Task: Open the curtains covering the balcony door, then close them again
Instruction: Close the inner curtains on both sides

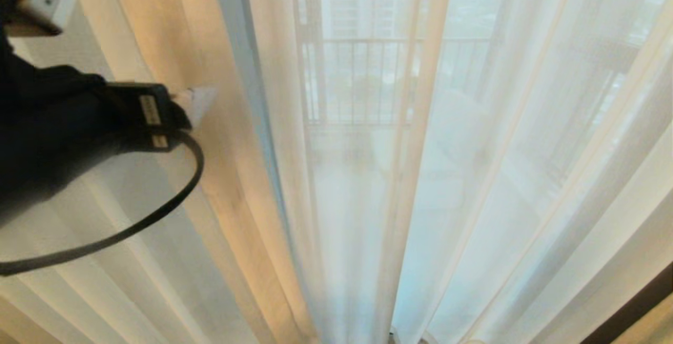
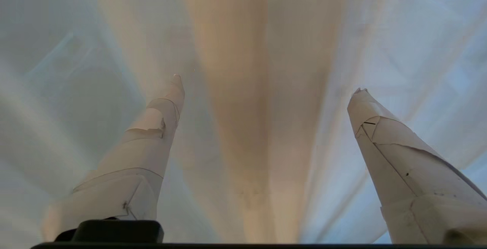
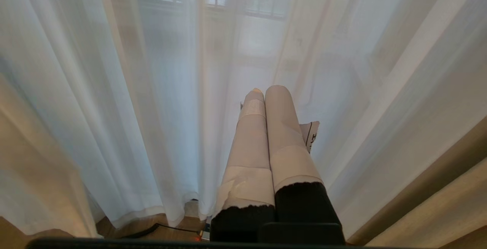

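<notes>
Currently left hand (image 2: pixel 266 83) fingers spread, empty, facing drape (image 1: pixel 157 44) fold at left, sheers (image 1: pixel 499 149) drawn over door; soft, light, slippery cloth, so pinch a bunched pleat; right hand (image 3: pixel 265 89) closed, parked low.

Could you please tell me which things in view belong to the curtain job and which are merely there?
Job: curtains; left gripper, open, facing a fold; balcony door, seen through the sheers.
Merely there: balcony railing; right gripper, shut, parked low; black cable.
</notes>
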